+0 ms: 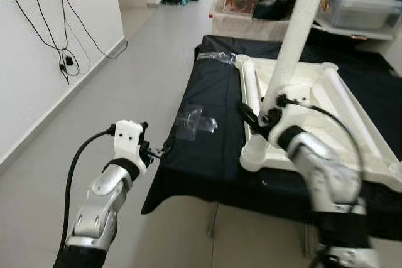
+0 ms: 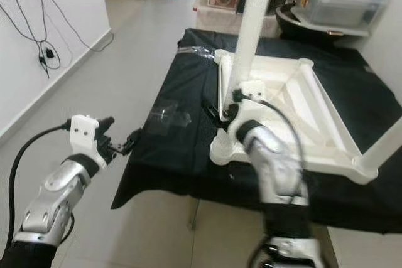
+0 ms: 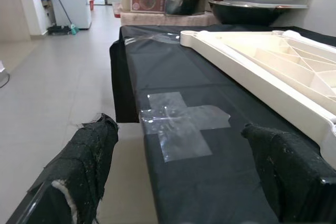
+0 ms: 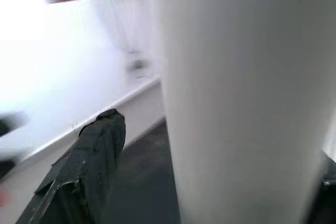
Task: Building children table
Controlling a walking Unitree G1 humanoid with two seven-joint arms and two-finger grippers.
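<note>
The left pincer point(image 1: 164, 149) hangs wide open off the bench point(image 1: 207, 149) edge, gripping nothing; ahead of its fingers point(image 3: 89, 166), its wrist view picks out a cross of clear tape point(image 3: 181, 124) on the black cloth. To its right the upturned white table top point(image 1: 326, 101) lies on the bench, and the right pincer point(image 1: 257, 117) is open round the upright leg point(image 1: 295, 36) just above its socket. The leg looks light, stiff and slick, best gripped low. The right wrist view shows that leg up close.
</note>
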